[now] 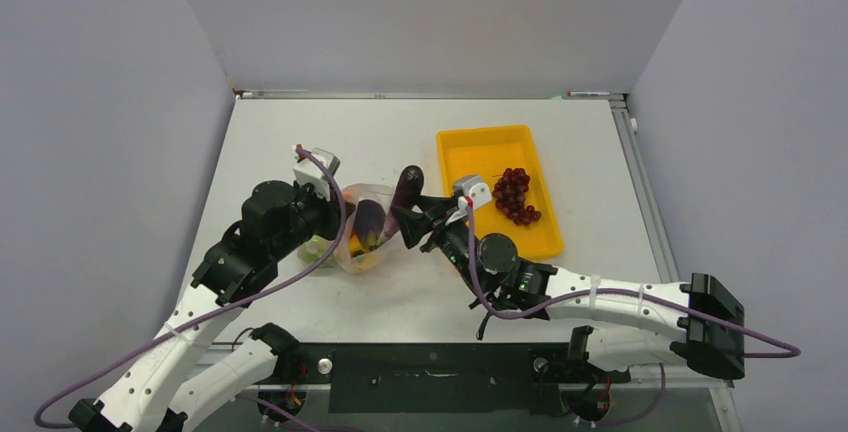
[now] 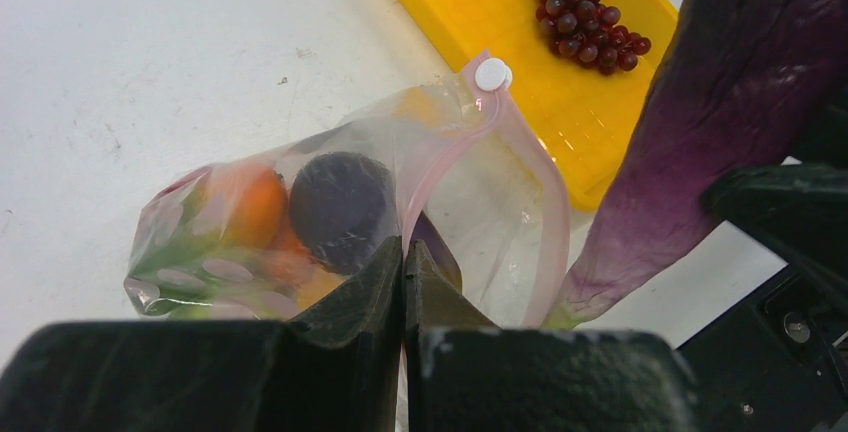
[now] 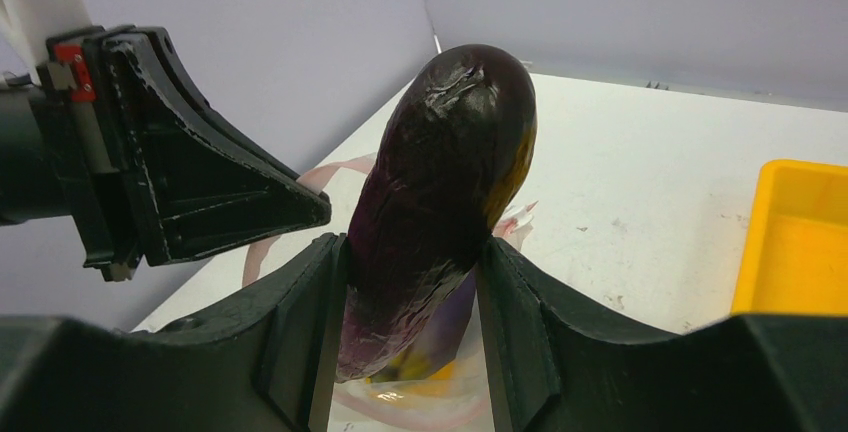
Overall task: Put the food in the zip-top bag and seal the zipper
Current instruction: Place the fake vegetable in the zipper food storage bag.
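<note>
The zip-top bag (image 1: pixel 365 230) lies left of the tray with its mouth held open. My left gripper (image 2: pixel 403 252) is shut on its pink zipper (image 2: pixel 440 157) edge, and the white slider (image 2: pixel 491 74) sits at the far end. Inside the bag are a dark eggplant (image 2: pixel 340 207) and orange pieces (image 2: pixel 250 202). My right gripper (image 3: pixel 410 292) is shut on a second dark purple eggplant (image 3: pixel 440 182), tilted with its lower end over the bag's mouth. From above, this eggplant (image 1: pixel 408 190) stands just right of the bag. Purple-red grapes (image 1: pixel 515 195) lie in the tray.
The yellow tray (image 1: pixel 480 147) stands right of the bag, close behind my right wrist. In the right wrist view my left gripper's black fingers (image 3: pixel 200 182) sit just left of the held eggplant. Grey walls close in the table on three sides.
</note>
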`<state>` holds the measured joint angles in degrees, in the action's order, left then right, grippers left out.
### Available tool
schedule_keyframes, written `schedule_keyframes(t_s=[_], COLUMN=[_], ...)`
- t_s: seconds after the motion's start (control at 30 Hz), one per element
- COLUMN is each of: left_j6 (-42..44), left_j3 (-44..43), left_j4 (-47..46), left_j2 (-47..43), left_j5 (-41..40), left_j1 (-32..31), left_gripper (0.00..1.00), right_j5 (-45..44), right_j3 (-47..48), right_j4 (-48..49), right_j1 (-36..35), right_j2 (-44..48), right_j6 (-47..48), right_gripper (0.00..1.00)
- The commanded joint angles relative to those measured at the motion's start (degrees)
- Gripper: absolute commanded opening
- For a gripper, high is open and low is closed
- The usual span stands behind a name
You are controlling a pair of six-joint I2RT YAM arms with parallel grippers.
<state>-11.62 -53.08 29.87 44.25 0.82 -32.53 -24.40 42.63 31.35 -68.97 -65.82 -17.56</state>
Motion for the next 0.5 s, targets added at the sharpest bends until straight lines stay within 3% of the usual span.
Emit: schedule_keyframes(t_s=[0.0, 0.47], left_j6=[-1.1, -1.7], left_j3=[-1.8, -1.5], left_j4=[-2.4, -3.2], left_j2=[-1.0, -2.0], left_j5=[0.1, 1.4], left_j1=[0.0, 0.0], left_gripper=[0.00, 0.00], right_j5=[-7.4, -17.3], right_j3=[-0.4, -2.4], right_j4=[11.1, 41.8], right_j1=[-2.4, -8.0], right_j2=[-3.3, -19.0], right_j6=[5.0, 16.6], right_gripper=[0.05, 0.05])
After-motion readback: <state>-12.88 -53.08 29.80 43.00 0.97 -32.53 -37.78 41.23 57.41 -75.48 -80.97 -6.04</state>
